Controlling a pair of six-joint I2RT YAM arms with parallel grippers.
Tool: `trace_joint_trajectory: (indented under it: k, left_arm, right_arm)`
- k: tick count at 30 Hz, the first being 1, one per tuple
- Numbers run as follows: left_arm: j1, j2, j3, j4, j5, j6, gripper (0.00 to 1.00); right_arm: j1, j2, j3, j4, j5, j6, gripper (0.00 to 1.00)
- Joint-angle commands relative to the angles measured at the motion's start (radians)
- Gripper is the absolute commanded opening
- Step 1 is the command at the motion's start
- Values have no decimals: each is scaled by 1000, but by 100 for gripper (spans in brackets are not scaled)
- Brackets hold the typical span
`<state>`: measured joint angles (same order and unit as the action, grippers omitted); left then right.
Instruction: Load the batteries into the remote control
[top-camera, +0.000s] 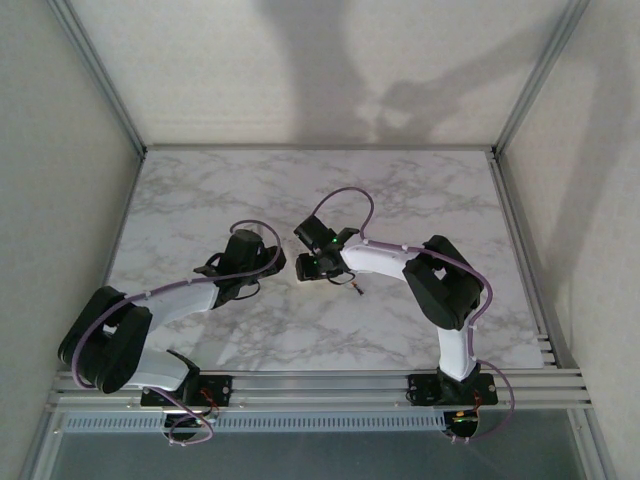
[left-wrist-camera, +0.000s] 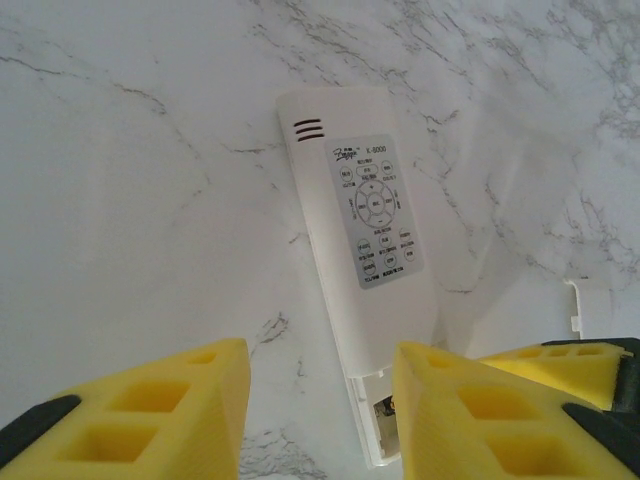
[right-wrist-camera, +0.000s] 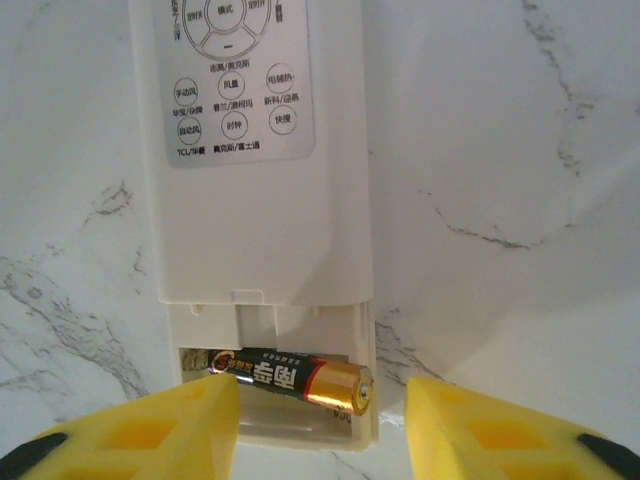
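The white remote control (left-wrist-camera: 345, 200) lies face up on the marble table, its grey keypad toward the far end. Its near end is an open battery compartment (right-wrist-camera: 270, 415). One battery (right-wrist-camera: 290, 376) lies across that compartment, its gold end tilted up on the right wall. My right gripper (right-wrist-camera: 322, 425) is open just above the compartment. Its left finger (right-wrist-camera: 150, 430) overlaps the battery's dark end, while the right finger stands apart from the battery. My left gripper (left-wrist-camera: 320, 410) is open over the same end of the remote, with one finger (left-wrist-camera: 470, 410) over the remote's edge. Both grippers (top-camera: 272, 262) (top-camera: 308, 266) meet at mid-table.
A white flat piece (left-wrist-camera: 575, 300), perhaps a cover, lies on the table right of the remote. A small dark item (top-camera: 355, 289) that I cannot identify sits beside the right gripper. Enclosure walls and metal rails (top-camera: 320, 385) bound the table.
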<state>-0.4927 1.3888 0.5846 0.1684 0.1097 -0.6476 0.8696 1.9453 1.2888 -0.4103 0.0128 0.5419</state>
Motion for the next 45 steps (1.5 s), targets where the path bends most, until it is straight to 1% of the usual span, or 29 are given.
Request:
trace_joint_trajectory:
  k: [1, 9, 16, 17, 18, 19, 21, 24, 27, 31, 35, 45]
  left_arm:
    - [11, -26, -15, 15, 0, -7, 42]
    - [10, -33, -35, 28, 21, -8, 42]
    - [5, -29, -64, 46, 62, -27, 40]
    - [1, -25, -69, 51, 71, -30, 38]
    - [-3, -22, -75, 59, 80, -33, 32]
    - [-10, -15, -82, 65, 88, -37, 28]
    - [-23, 2, -92, 83, 107, -44, 23]
    - [-40, 34, -102, 113, 126, -65, 9]
    - [-52, 66, -114, 163, 152, -97, 1]
    - [-61, 107, -140, 239, 182, -151, 0]
    - [-64, 126, -164, 273, 178, -180, 0]
    - [-64, 158, -185, 352, 215, -208, 0]
  right_arm:
    - [11, -40, 33, -46, 42, -44, 48]
    - [10, -2, 96, -84, 48, -112, 40]
    - [18, 10, 104, -97, 63, -124, 38]
    - [19, 10, 104, -99, 67, -124, 38]
    - [18, 12, 103, -101, 71, -123, 38]
    - [19, 12, 104, -102, 72, -126, 38]
    - [20, 13, 106, -102, 74, -126, 38]
    - [20, 16, 108, -102, 74, -126, 38]
    - [20, 20, 110, -102, 75, -121, 38]
    - [20, 21, 110, -105, 75, -120, 38]
    - [20, 23, 110, -105, 76, -119, 37]
    - [20, 30, 112, -106, 67, -117, 37]
